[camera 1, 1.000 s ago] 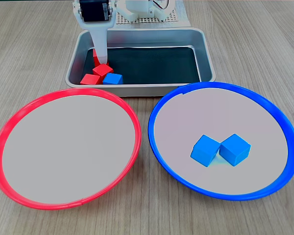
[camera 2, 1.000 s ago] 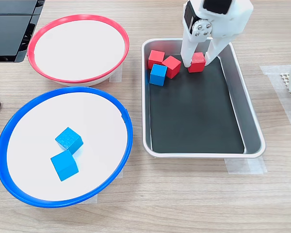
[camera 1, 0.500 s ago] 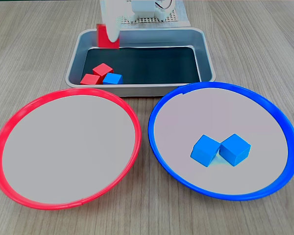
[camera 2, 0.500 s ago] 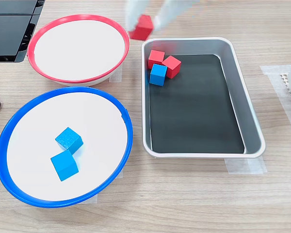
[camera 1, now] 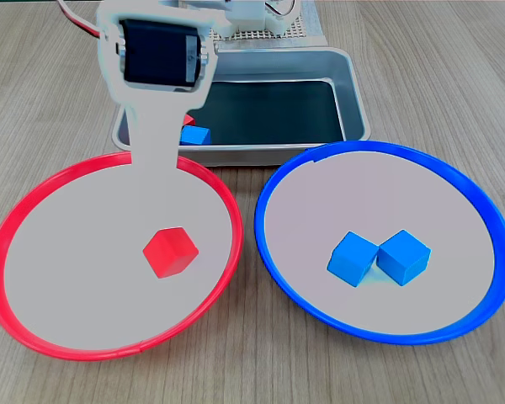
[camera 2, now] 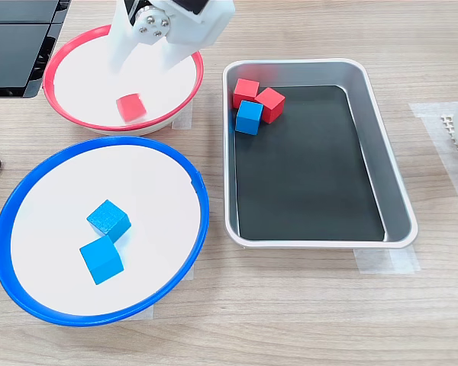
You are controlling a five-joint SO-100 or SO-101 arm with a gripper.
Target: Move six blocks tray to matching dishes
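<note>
One red block [camera 1: 170, 252] [camera 2: 130, 107] lies loose in the red-rimmed dish [camera 1: 0, 252] [camera 2: 49, 76], slightly blurred in one fixed view. My gripper [camera 1: 156, 168] [camera 2: 143, 70] hangs just above it, open, with its fingers [camera 2: 168, 65] spread and touching nothing. The silver tray [camera 1: 353, 93] [camera 2: 397, 206] holds two red blocks [camera 2: 246, 92] [camera 2: 270, 104] and a blue block [camera 1: 195, 135] [camera 2: 249, 117] bunched in one corner; my arm hides most of them in one fixed view. Two blue blocks [camera 1: 353, 257] [camera 1: 403, 257] [camera 2: 108, 219] [camera 2: 101, 259] sit side by side in the blue-rimmed dish [camera 1: 488, 219] [camera 2: 198, 191].
The two dishes stand side by side on the wooden table with the tray just behind them. A white perforated mat [camera 1: 261, 34] and the arm's base lie beyond the tray. A black device [camera 2: 15, 38] sits past the red dish.
My gripper carried the red block out of the tray and over the red dish, then opened. The block now lies in that dish.
</note>
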